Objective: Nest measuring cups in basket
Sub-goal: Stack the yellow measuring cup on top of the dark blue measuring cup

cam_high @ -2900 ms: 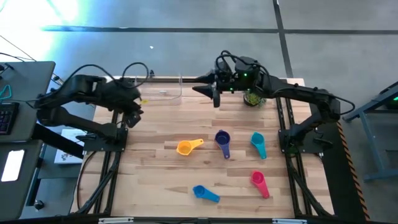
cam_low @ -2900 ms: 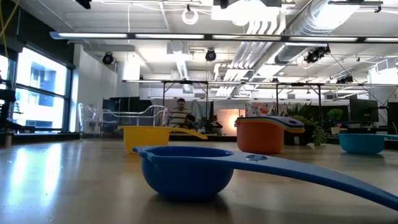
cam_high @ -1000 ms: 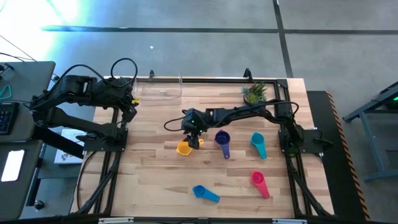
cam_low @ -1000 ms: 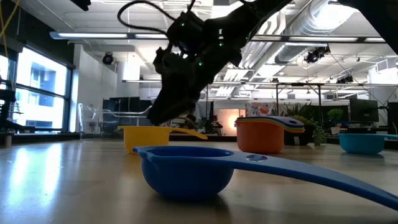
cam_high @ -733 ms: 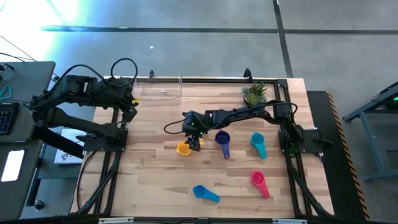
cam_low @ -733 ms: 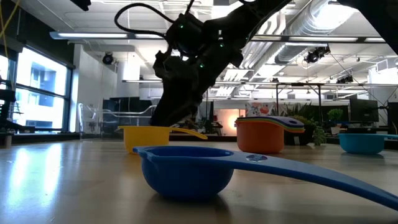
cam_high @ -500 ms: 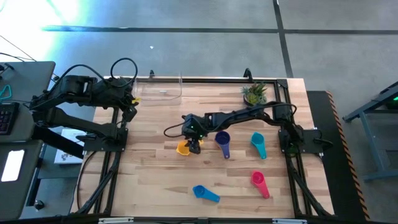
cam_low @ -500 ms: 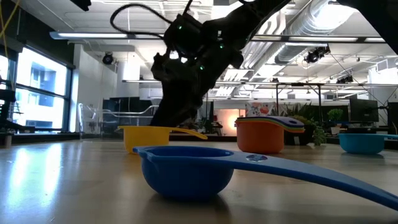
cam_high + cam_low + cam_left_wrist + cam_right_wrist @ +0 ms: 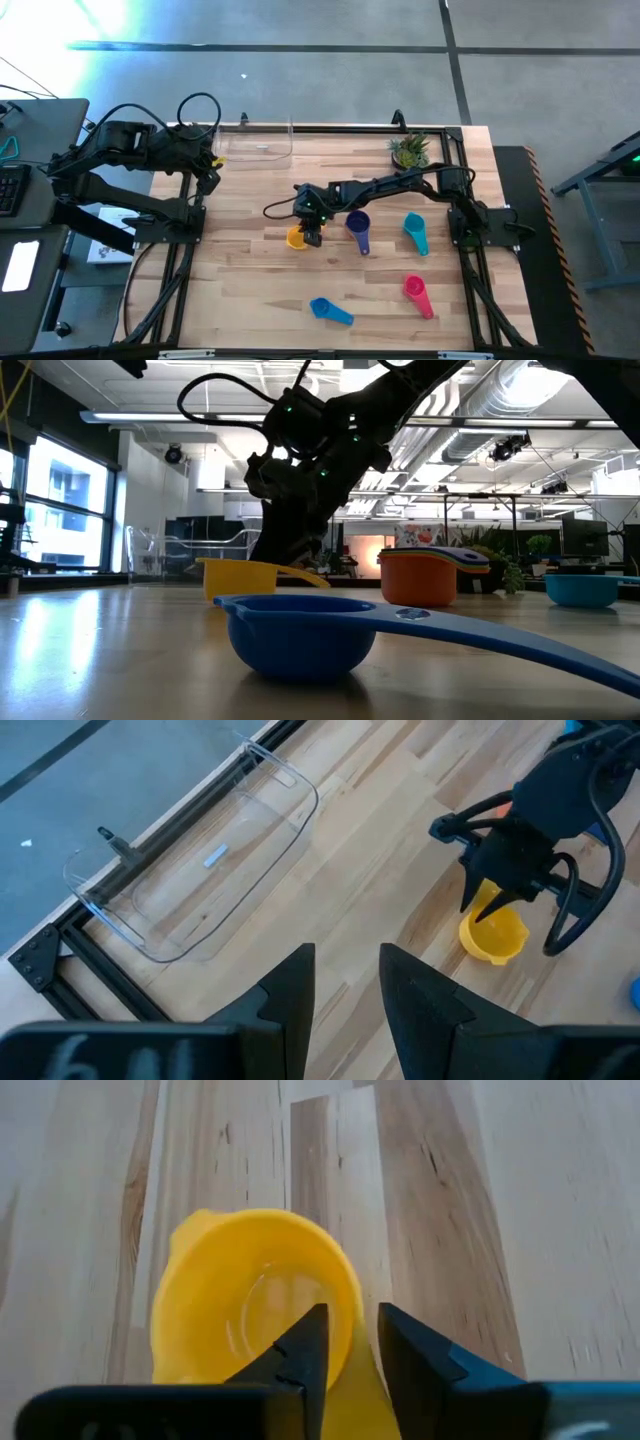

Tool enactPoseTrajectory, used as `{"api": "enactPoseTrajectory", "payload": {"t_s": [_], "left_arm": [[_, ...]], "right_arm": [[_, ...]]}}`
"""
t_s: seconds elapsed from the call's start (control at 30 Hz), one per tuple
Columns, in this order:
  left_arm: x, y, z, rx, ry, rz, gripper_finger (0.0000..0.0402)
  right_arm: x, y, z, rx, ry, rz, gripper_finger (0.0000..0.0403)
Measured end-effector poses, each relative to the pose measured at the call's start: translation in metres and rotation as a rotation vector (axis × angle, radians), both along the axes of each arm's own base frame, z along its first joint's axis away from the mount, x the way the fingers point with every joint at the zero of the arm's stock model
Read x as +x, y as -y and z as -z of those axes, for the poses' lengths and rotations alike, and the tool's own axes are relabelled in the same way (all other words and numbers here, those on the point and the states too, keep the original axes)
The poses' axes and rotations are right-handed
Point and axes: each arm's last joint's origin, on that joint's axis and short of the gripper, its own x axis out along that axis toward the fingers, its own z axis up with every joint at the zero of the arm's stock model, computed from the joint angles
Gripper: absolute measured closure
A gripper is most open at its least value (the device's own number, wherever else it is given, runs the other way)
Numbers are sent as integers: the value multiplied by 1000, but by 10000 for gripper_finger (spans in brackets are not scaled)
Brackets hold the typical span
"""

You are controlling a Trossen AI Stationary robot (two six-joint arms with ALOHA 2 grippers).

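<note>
The yellow cup [image 9: 295, 238] lies near the middle of the table, and my right gripper [image 9: 314, 234] is down on it, shut on its handle. The cup also shows in the right wrist view [image 9: 250, 1295] and in the low view [image 9: 235, 578]. The purple cup [image 9: 358, 225], teal cup [image 9: 415, 232], pink cup [image 9: 416, 291] and blue cup [image 9: 328, 310] rest on the table. The clear basket [image 9: 255, 143] stands at the far edge, left of centre. My left gripper [image 9: 213, 168] hangs open near it, over the table's left edge, and touches nothing. My right gripper pinches the yellow cup's handle [image 9: 352, 1352] between its two fingers, right where the handle joins the bowl. The fingers come from above, pointing down, and lie across the handle. I cannot tell whether the bowl [image 9: 235, 582] rests on the table or is raised slightly.
A small potted plant [image 9: 408, 150] stands at the far right. The basket also shows in the left wrist view [image 9: 200, 870], with nothing in it that I can see. Bare wood lies between the basket and the cups. People and desks show in the room beyond.
My right gripper has come down a long way and well toward the near edge, onto the yellow cup's handle. The yellow cup has shifted a little sideways, and its rim now stands slightly higher in the low view.
</note>
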Motion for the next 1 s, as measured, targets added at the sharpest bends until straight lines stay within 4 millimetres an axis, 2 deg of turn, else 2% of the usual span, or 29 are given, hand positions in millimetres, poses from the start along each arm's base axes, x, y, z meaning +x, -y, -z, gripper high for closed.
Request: {"api": "enactPoseTrajectory", "payload": {"t_s": [0.37, 0.63, 0.83, 1.0], "left_arm": [[0, 0, 0, 0, 0, 0, 298], [0, 0, 0, 6, -2, 2, 298], [0, 0, 0, 16, -11, 19, 298], [0, 0, 0, 20, -14, 26, 298]], "right_arm": [[-1, 1, 0, 59, -29, 76, 388], [-2, 6, -1, 163, -75, 234, 397], [5, 8, -19, 212, -109, 367, 398], [12, 8, -44, 256, -131, 482, 398]]}}
